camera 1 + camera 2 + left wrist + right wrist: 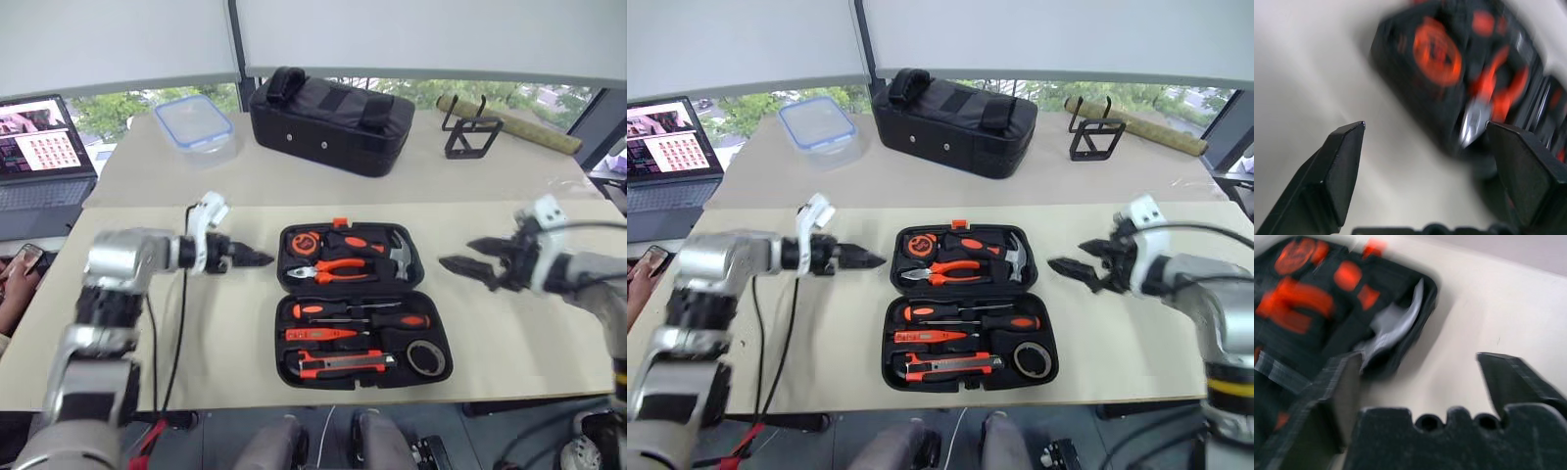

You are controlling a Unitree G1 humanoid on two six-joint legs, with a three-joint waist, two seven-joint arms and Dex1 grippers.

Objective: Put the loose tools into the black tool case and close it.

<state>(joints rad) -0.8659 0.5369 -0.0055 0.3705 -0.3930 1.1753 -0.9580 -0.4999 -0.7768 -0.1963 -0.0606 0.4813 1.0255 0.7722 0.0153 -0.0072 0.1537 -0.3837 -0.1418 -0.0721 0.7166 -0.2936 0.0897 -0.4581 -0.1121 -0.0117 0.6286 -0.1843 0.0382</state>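
Lying open on the table [509,333], the case [355,305] sits between the two grippers with its near half towards the robot. In that near half, closest to the table's front edge, the knife [345,364] lies crosswise, with the tape roll [424,357] just beside it at the right corner. Behind the knife sits the slim screwdriver [321,334], and behind that the two black-and-orange screwdrivers [362,314], all lying crosswise in their slots. None of these tools lies loose on the table; all are in the case, whose lid is not yet shut.

The far half holds the pliers [328,271] in the middle, the hammer [400,251] at the right and the tape measure [308,241] at the left, with the orange latch [340,223] on the far edge.

Left of the case, the left gripper [257,259] hangs above the table, pointing at the case's far half, apart from it. Its jaws stand wide open and hold nothing, as the left wrist view shows. Right of the case, well apart from it, the right gripper [468,257] hangs likewise with jaws spread and nothing between them; in the blurred right wrist view the grey shape ahead of it is probably the hammer head.

Farther back, on a second table, stand a clear container [194,122], a black bag [331,119] and a black stand [471,129]. A laptop [41,162] is at the far left.
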